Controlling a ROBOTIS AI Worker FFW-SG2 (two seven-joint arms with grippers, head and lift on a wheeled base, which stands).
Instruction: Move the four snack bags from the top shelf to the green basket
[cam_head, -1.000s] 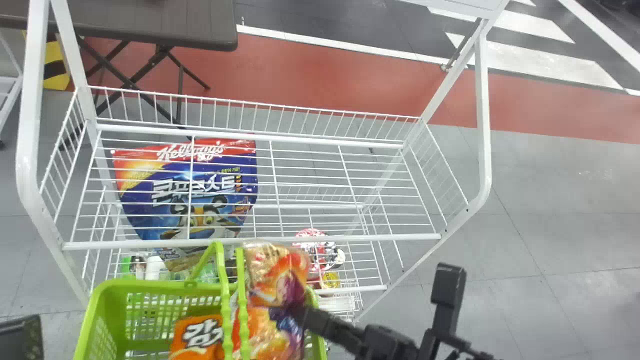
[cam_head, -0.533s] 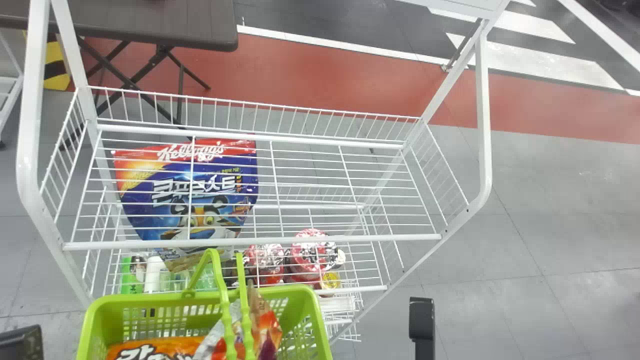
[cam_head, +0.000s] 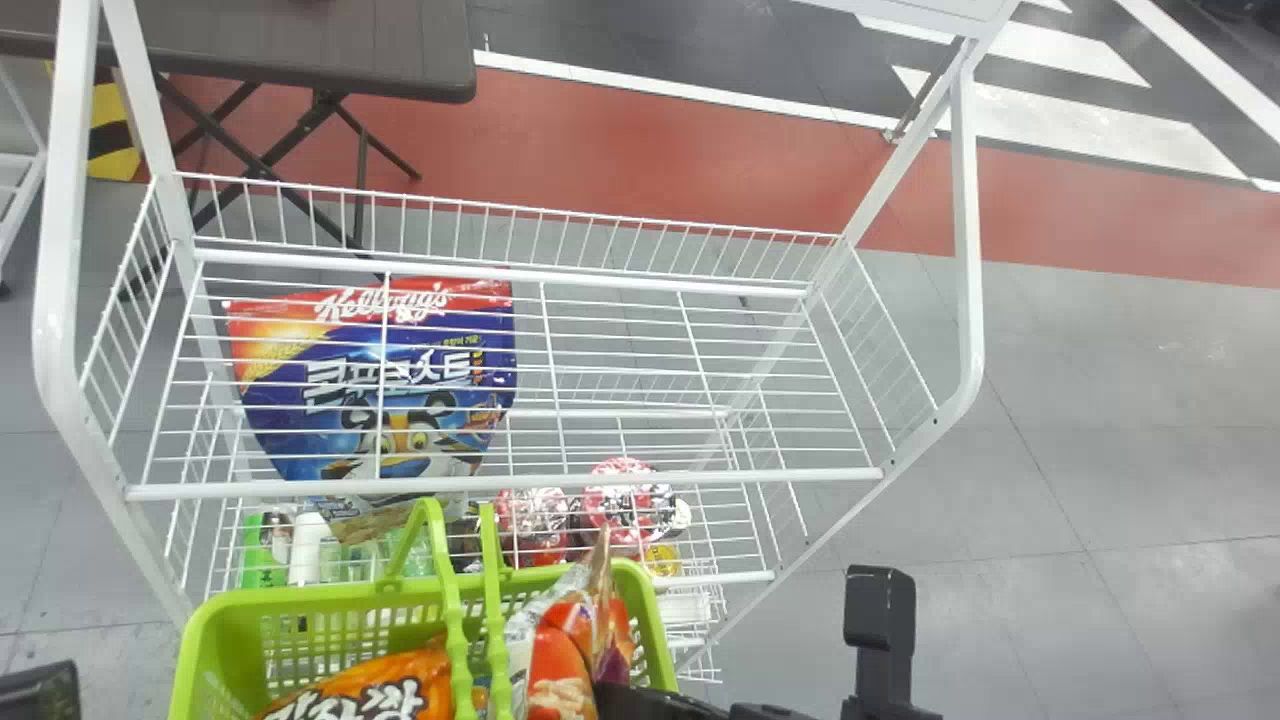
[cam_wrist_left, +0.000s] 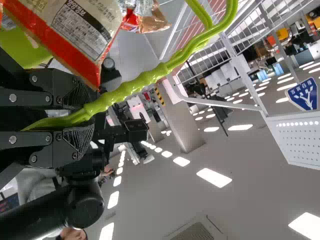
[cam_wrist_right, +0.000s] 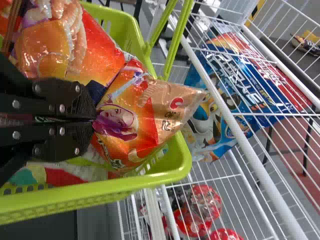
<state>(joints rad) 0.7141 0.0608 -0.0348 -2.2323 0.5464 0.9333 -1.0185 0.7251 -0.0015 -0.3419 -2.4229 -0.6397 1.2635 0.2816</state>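
Though crinkled, bag (cam_wrist_right: 145, 112) in right hand (cam_head: 612, 697)

Looks black, with round silver screws (cam_wrist_left: 13, 98) along the jaws, cross-hatched pads (cam_wrist_left: 80, 139) at their tips, a rounded joint (cam_wrist_left: 85, 204) beside.

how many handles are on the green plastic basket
2. Both light green plastic handles stand raised over the green plastic basket: one handle on the left, the other handle beside it, nearer the shiny orange-red snack bag.
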